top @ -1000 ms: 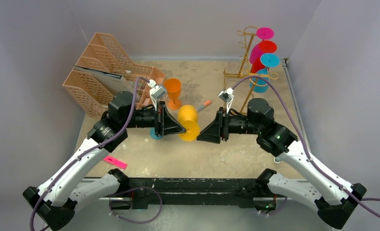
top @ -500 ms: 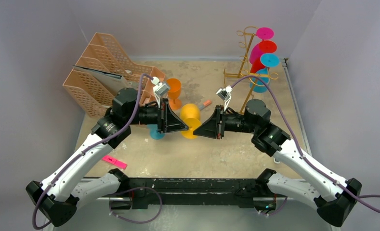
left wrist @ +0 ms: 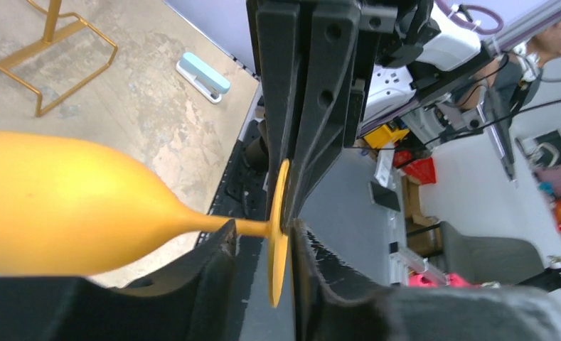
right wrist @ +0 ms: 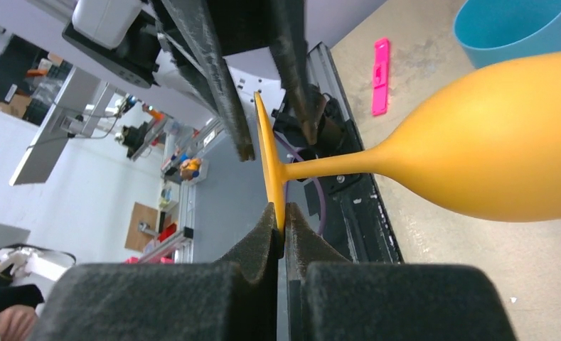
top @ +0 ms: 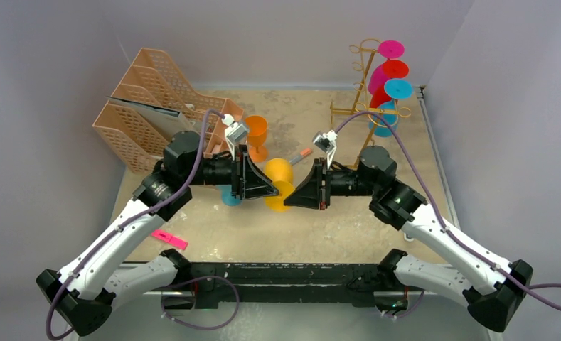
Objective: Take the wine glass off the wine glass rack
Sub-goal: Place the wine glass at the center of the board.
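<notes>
Wine glass [top: 278, 172] horizontal, foot nearward

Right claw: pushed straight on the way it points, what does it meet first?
The left claw, probably: it faces head-on across the foot of the yellow wine glass that the right claw pinches.

No text, label, brand, number or sign is legible on anything in these views.
</notes>
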